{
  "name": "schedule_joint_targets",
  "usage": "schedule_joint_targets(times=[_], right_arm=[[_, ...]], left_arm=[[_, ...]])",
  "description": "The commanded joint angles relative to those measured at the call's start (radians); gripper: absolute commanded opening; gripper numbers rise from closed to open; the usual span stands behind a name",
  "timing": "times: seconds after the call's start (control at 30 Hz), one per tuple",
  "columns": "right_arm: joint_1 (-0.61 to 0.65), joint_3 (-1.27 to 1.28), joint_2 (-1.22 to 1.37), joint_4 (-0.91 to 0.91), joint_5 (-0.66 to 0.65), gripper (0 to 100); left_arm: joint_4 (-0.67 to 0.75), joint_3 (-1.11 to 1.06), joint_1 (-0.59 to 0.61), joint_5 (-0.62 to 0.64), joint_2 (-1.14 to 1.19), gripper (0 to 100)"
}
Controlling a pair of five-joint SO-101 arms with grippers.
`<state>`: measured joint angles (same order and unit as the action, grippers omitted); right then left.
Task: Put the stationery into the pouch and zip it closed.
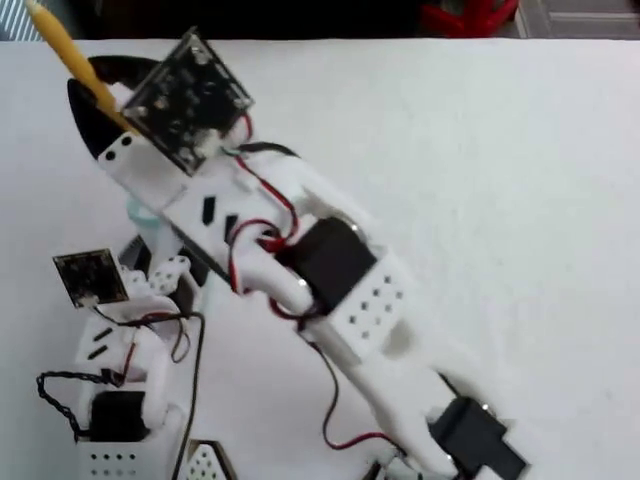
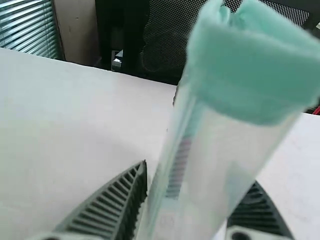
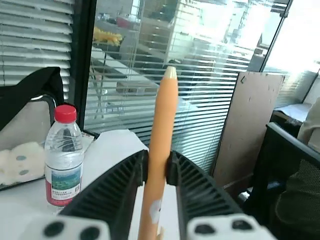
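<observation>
Now my right pincer clamps the orange pen, left pincer grips the pouch; next, likely, steer pen into pouch's mouth.

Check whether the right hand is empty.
No, the right hand is clamped on an orange pen that stands between its fingers.

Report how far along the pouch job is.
Done: both things are picked up. In hand: the left hand grips the clear plastic pouch with a mint-green top; the right hand grips the long orange pen, outside the pouch. Left: pen into pouch, then zip it.
</observation>
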<state>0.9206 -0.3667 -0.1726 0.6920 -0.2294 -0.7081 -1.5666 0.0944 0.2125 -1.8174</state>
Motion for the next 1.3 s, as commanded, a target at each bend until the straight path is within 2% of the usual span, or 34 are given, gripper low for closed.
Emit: schedule_joint_targets(times=[0.0,0.2,0.4,0.67,0.9,1.27], right_arm=[[0.010,-0.048,0.035,0.002,-0.011,1.8],[0.010,-0.041,0.085,-0.077,-0.011,1.8],[-0.007,-0.040,0.120,-0.074,-0.011,1.8],[-0.059,-0.040,0.120,0.067,-0.008,1.8],[-0.088,-0.040,0.119,0.160,0.068,1.8],[-0.073,-0.040,0.016,0.323,0.060,1.8]], left_arm=[[0.021,0.011,-0.008,-0.002,-0.007,26],[0.021,0.011,-0.010,-0.002,-0.007,26],[0.021,0.011,-0.010,-0.002,-0.007,26],[0.021,0.011,-0.007,-0.002,-0.007,26],[0.021,0.009,-0.008,-0.002,-0.007,26],[0.021,0.006,-0.010,-0.002,-0.007,26]])
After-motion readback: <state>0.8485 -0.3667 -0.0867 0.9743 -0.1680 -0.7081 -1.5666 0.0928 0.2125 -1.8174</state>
